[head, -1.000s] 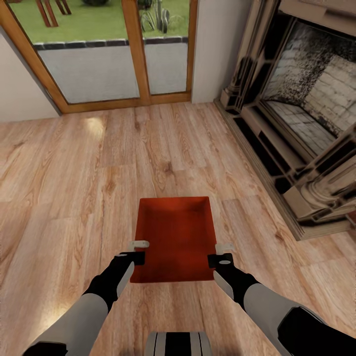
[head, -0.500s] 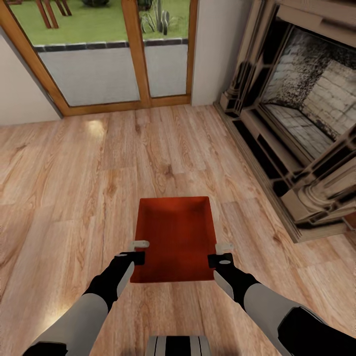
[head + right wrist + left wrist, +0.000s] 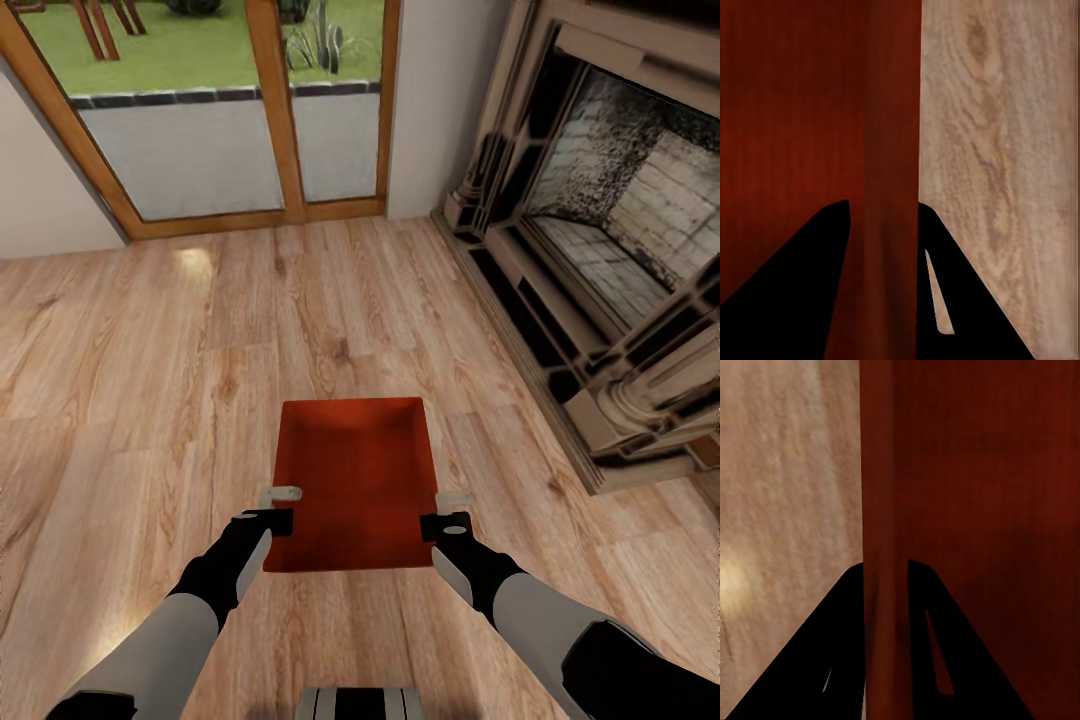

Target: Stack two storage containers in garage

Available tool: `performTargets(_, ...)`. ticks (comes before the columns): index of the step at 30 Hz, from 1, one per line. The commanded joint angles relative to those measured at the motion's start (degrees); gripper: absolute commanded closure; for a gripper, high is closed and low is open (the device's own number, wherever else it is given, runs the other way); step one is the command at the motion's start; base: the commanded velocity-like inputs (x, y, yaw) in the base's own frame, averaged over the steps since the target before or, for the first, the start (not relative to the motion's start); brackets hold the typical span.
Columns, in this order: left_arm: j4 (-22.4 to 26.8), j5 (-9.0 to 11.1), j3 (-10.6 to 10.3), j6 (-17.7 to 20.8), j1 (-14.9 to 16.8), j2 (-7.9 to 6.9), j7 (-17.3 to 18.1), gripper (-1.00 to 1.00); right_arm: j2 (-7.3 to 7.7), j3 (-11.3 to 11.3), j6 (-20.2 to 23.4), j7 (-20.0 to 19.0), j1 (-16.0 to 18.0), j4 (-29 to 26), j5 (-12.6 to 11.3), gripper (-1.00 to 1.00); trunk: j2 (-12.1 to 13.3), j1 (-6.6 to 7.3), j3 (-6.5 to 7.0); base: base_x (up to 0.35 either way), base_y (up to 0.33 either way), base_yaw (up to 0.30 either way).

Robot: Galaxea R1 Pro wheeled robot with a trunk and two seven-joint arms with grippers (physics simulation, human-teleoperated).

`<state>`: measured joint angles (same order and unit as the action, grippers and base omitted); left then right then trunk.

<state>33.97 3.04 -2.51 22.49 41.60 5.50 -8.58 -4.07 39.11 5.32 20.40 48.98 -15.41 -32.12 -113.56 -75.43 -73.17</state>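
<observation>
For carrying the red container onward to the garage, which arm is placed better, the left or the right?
Neither alone. The left gripper clamps the storage container's left wall and the right gripper its right wall, level with each other. A two-arm carry looks safest.

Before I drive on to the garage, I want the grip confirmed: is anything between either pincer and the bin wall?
Nothing visible. The left pincer straddles one side wall of the storage container; the right pincer straddles the opposite wall.
</observation>
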Motion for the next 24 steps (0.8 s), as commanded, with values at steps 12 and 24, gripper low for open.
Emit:
performTargets(12,-0.04,0.3,-0.39,0.36,-0.04,-0.05,-0.74,1.0,0.03,-0.43,0.33,-0.16,0.07,-0.67,0.5,1.0,4.81,2.65,2.12,0.0,0.0,0.0)
performTargets(24,-0.04,0.3,-0.39,0.37,-0.04,-0.05,-0.74,1.0,0.03,-0.43,0.38,-0.03,0.07,-0.67,0.55,1.0,9.63,5.28,4.28,0.0,0.0,0.0)
